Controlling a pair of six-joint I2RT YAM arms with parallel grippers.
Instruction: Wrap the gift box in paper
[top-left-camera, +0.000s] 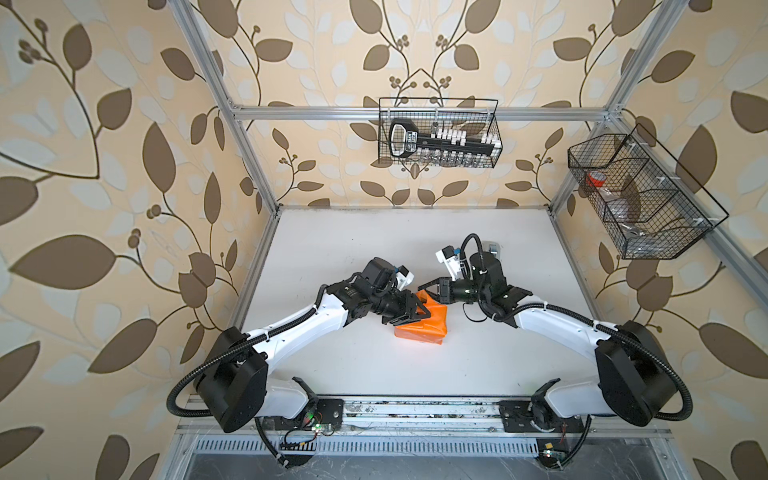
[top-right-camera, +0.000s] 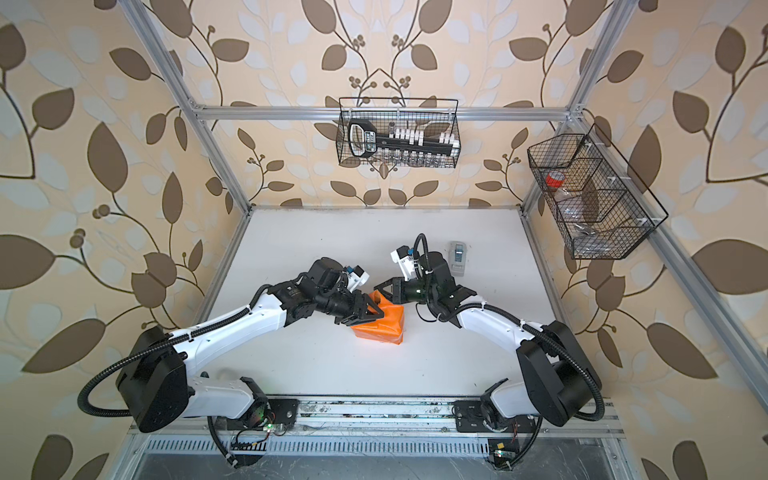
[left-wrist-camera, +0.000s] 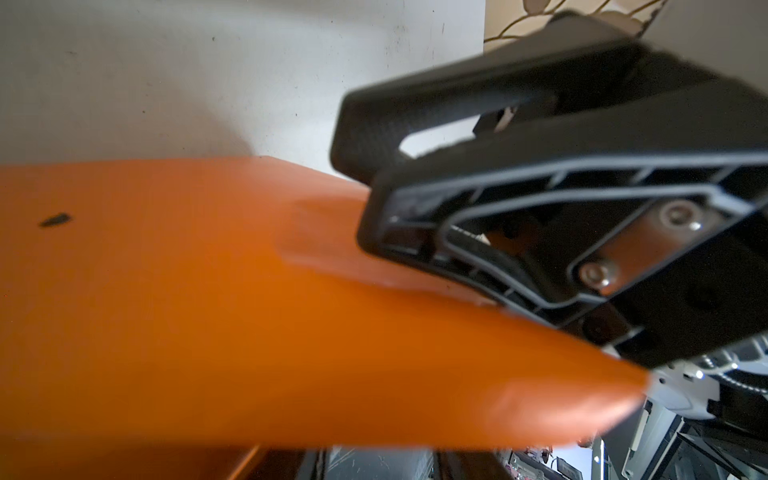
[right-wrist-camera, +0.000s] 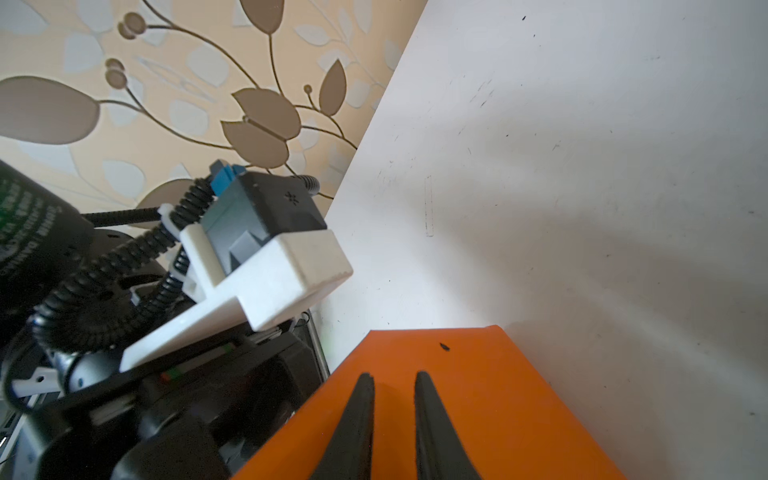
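The orange paper (top-left-camera: 419, 326) (top-right-camera: 380, 328) is folded into a blocky package on the white table, with one pointed flap standing up at its far end. The gift box is hidden inside it. My left gripper (top-left-camera: 409, 313) (top-right-camera: 365, 311) is at the package's upper left corner; paper (left-wrist-camera: 208, 311) fills much of its wrist view, and its jaws show on the right. My right gripper (top-left-camera: 426, 286) (top-right-camera: 380, 286) reaches in from the right above the raised flap. In the right wrist view the right gripper (right-wrist-camera: 392, 376) lies on the orange paper (right-wrist-camera: 498, 395), jaws a narrow gap apart, nothing seen between them.
A small grey tape dispenser (top-right-camera: 458, 253) stands behind the right arm. One wire basket (top-left-camera: 439, 133) hangs on the back rail, another (top-left-camera: 640, 195) on the right rail. The white table (top-left-camera: 353, 257) is bounded by aluminium frame posts.
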